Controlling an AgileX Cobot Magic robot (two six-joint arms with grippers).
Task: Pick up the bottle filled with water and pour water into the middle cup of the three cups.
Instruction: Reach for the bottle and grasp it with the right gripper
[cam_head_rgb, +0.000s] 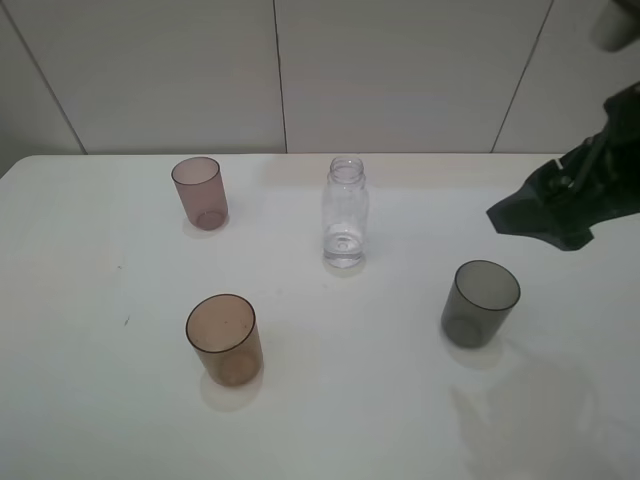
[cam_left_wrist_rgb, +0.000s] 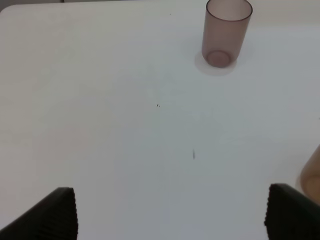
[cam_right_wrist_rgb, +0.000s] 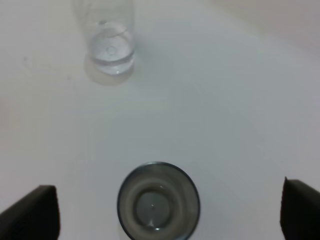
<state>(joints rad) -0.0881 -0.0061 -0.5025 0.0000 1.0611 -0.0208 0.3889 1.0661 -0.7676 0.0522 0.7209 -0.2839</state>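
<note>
The clear capless bottle stands upright at the back centre of the white table; its base shows in the right wrist view. The mauve-pink cup stands back left. The amber-brown middle cup stands front left; its edge shows in the left wrist view. The smoky grey cup stands on the right. My right gripper is open and empty, hovering above the grey cup. My left gripper is open and empty above bare table, out of the exterior view.
A pale panelled wall rises behind the table's back edge. Small dark specks mark the tabletop on the left.
</note>
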